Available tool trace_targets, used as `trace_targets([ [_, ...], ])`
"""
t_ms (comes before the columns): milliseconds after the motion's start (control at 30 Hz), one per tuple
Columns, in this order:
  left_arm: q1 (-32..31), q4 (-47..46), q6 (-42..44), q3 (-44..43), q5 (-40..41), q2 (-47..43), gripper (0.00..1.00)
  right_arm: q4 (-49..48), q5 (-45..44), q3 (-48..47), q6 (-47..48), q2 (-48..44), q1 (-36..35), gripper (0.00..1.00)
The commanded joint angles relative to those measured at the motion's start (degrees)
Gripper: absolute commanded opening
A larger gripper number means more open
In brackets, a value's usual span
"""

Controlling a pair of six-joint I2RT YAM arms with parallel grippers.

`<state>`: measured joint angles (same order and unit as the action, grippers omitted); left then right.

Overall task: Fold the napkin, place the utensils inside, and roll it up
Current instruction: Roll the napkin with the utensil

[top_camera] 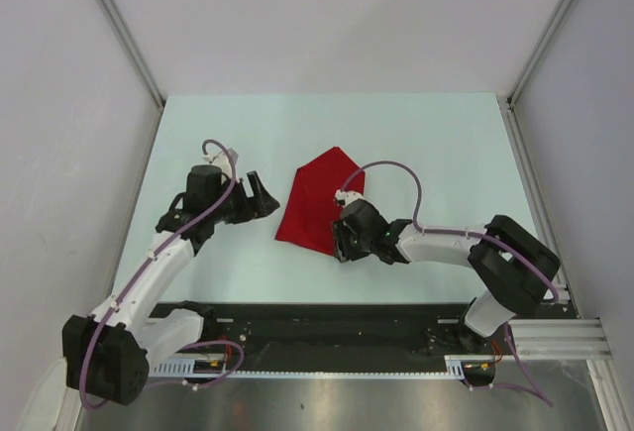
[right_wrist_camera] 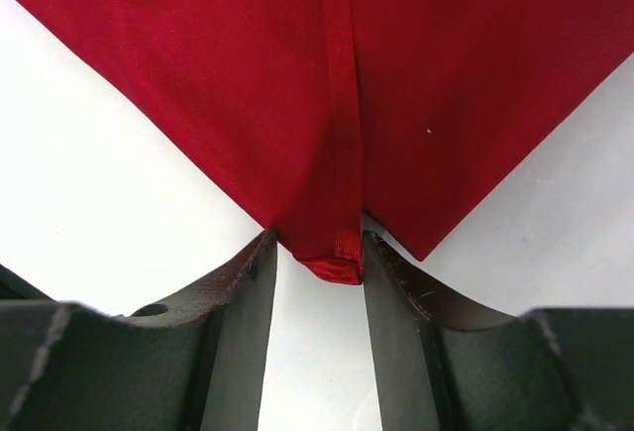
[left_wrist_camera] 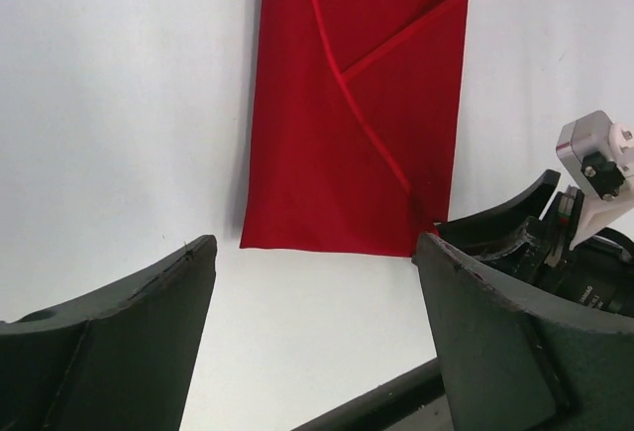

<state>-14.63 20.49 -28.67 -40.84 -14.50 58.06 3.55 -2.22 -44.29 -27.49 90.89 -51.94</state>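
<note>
The napkin (top_camera: 319, 203) lies on the table (top_camera: 228, 134), between the two arms. It is folded into a long shape with a pointy end. The pointy end is the far end, away from the arm bases. The flat end is the near end. So its long way runs from near to far, leaning a little to the right.

The right gripper (top_camera: 342, 245) is at the napkin's near right corner. In the right wrist view, that corner (right_wrist_camera: 332, 258) sits right between the two fingers (right_wrist_camera: 243, 302). The fingers are close together and are still closing on the cloth from both sides, so I think the right gripper (right_wrist_camera: 317, 248) is about to pinch the corner. The rest of the napkin spreads away from this gripper, toward the far end.

The left gripper (top_camera: 265, 196) is just beside the napkin's left edge and does not touch it. In the left wrist view its fingers (left_wrist_camera: 129, 322) are wide apart with nothing between them. This gripper (left_wrist_camera: 315, 245) faces the napkin (left_wrist_camera: 347, 134) across its short way.

The right arm is the nearer one, since it is on the cloth. I think the next move is to pinch that near corner and soon let it go. The fold has to go along the long way or it will end up crooked.

I cannot see the spoon in any view.
</note>
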Motion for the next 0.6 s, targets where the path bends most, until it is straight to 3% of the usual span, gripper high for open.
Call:
trace_targets([
  [0,0.6,3.9,3.8,-2.7,-0.8,-0.1,0.87,1.6,-1.0,-2.7,-1.3,1.5,-1.0,0.44],
  [267,1.5,6.8,7.7,-7.2,-2.6,2.3,0.87,5.1,-3.5,-5.0,-2.7,4.5,-3.3,0.43],
  [567,4.7,6.1,10.5,-7.1,-1.8,2.4,0.88,9.9,-6.9,-7.2,-5.6,8.5,-4.3,0.28],
])
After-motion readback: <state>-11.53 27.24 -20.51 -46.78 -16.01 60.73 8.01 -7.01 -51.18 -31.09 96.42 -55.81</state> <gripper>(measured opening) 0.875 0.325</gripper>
